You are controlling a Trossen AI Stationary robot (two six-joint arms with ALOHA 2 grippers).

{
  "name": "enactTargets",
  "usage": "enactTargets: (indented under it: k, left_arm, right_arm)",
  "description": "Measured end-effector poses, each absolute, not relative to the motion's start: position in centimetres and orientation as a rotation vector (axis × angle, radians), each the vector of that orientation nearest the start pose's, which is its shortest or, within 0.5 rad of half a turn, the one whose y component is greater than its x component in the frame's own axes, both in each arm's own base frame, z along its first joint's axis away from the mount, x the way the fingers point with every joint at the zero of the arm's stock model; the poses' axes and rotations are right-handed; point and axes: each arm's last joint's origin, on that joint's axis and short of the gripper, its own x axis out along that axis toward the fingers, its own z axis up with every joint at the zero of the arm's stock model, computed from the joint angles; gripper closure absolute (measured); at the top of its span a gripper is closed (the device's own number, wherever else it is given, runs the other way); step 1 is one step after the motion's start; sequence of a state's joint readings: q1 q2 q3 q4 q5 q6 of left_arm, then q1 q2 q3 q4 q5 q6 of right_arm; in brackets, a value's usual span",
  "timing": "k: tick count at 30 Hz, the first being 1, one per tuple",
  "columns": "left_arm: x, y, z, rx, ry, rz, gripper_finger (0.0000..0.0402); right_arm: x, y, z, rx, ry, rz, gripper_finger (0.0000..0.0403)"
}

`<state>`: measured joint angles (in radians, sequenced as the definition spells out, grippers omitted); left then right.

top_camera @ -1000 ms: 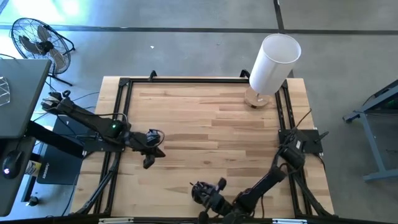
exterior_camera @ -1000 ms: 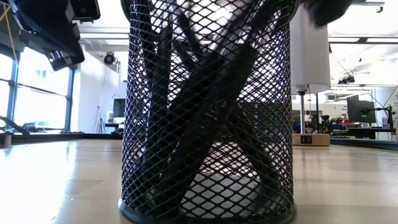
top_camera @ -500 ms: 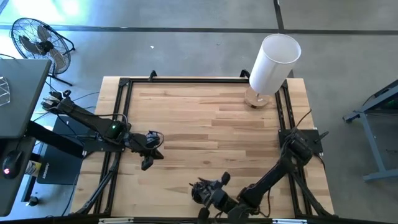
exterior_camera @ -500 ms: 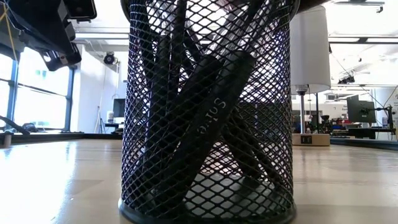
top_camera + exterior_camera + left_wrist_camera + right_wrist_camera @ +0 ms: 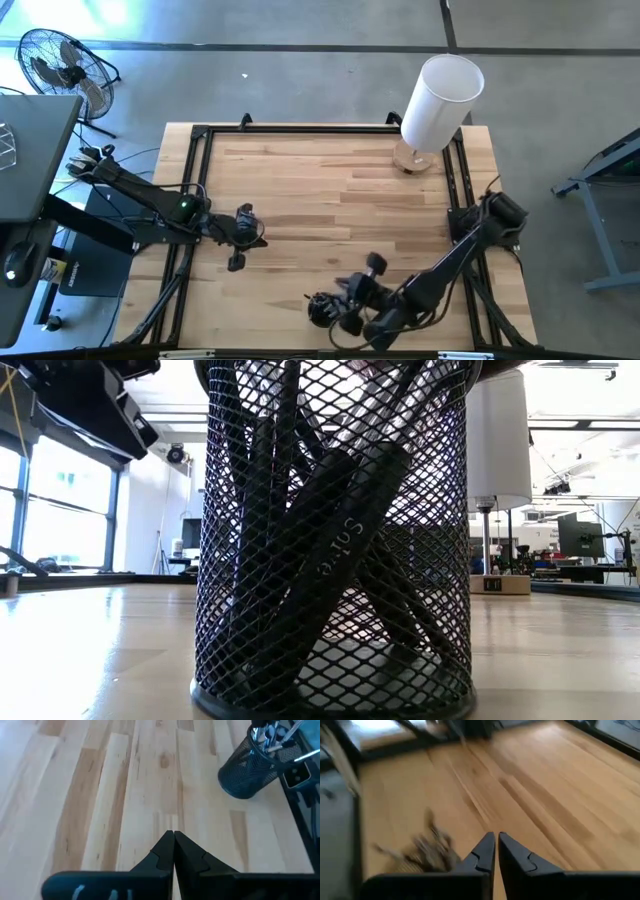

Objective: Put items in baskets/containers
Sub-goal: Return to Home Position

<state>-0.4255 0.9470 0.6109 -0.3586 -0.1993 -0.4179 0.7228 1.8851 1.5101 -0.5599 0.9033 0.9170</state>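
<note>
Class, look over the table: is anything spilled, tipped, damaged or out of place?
Nothing stands out. The black mesh cup stands upright on the wooden table, the makeup brushes lean inside it, and no brush lies loose on the wood.

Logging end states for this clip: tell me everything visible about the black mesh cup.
The black mesh cup is a round holder of dark wire mesh with a solid base ring, standing upright on the wooden table. Dark-handled brushes lean crossed inside, one bearing pale lettering; pale ends poke above its rim. Nothing else touches it.
</note>
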Motion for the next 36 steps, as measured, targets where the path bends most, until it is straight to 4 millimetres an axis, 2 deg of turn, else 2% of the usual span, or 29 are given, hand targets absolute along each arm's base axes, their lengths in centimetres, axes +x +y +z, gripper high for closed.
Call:
enactTargets:
  k: [4, 9, 14, 19, 23, 29, 36]
  left_arm:
    - [17.8, -7.4, 23.4, -0.127, 0.66, -0.099, 0.0401]
    - [18.3, -5.7, 23.3, -0.109, 0.654, -0.005, 0.0401]
    - [19.1, -3.4, 23.5, -0.137, 0.629, 0.029, 0.0401]
    - [19.6, -1.9, 23.9, -0.131, 0.581, 0.086, 0.0401]
    - [19.7, -1.1, 24.0, -0.143, 0.563, 0.12, 0.0401]
    - [19.8, -0.9, 24.0, -0.185, 0.551, 0.149, 0.0401]
    - [19.8, -0.9, 24.1, -0.228, 0.547, 0.164, 0.0401]
  right_arm:
    - [30.1, 23.8, 25.0, 0.097, 0.623, -0.453, 0.0399]
    - [28.2, 20.3, 24.2, 0.059, 0.69, -0.439, 0.0401]
    - [25.6, 15.2, 23.3, 0.141, 0.589, -0.278, 0.0402]
    - [23.0, 9.6, 21.8, 0.15, 0.446, -0.142, 0.0402]
    - [20.8, 6.4, 20.4, 0.185, 0.36, -0.091, 0.0402]
    - [17.6, 4.0, 18.7, 0.175, 0.329, -0.052, 0.0403]
    - [15.7, 2.0, 18.2, 0.161, 0.207, -0.03, 0.0403]
